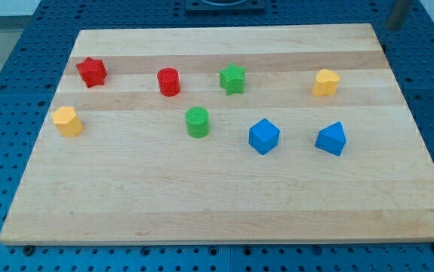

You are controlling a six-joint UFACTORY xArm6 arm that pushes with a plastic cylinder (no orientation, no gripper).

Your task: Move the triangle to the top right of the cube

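no writing or label can be read anywhere; a pale wooden board (224,204) lies on a blue perforated table (20,45), and a dark object at the upper right corner of the frame is my arm; my tip shows, but its state cannot be told. the blue triangle (331,139) sits right of centre, just right of the blue cube (263,137), the two apart. a red star (92,72), red cylinder (169,81), green star (232,78) and yellow block (325,82) line the upper part, with a yellow block (68,121) at left and a green cylinder (197,122) mid-board.
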